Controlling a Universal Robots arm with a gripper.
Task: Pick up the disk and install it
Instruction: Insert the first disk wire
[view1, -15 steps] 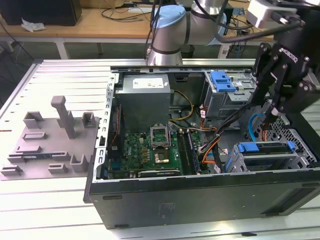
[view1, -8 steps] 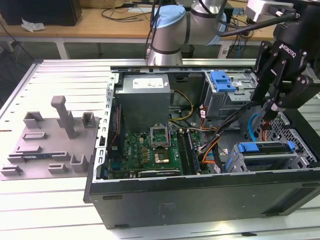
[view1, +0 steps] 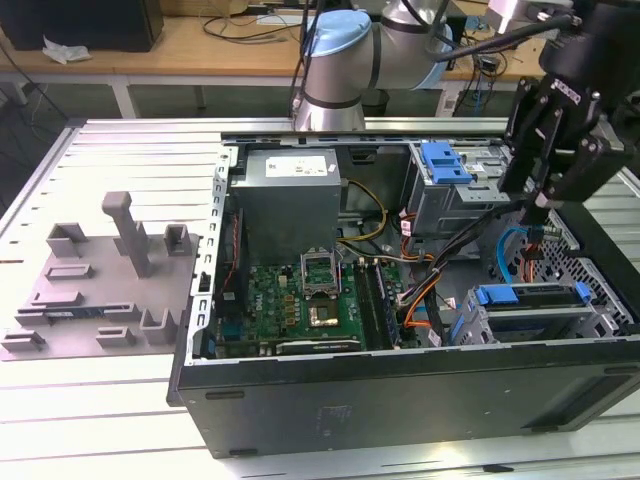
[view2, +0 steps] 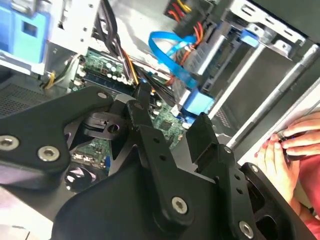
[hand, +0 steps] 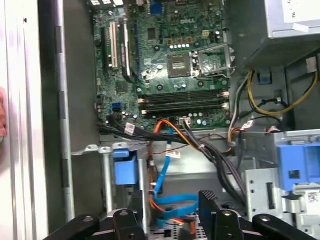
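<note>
Hovering spread and empty, the fingers (view1: 538, 205) stand above the blue cable.

text: DELL on the motherboard | power supply label (view1: 300, 165): print too small

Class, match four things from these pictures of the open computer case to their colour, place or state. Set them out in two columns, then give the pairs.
Things
1. fixture with upright posts
2. motherboard
3. looped cable
4. gripper

Descriptions
A. blue, inside the case
B. grey, on the slatted table, at the exterior view's left of the case
C. fingers open, holding nothing, above the case's end at the exterior view's right
D. green, lying flat inside the case

Pairs: 1-B, 2-D, 3-A, 4-C
</note>
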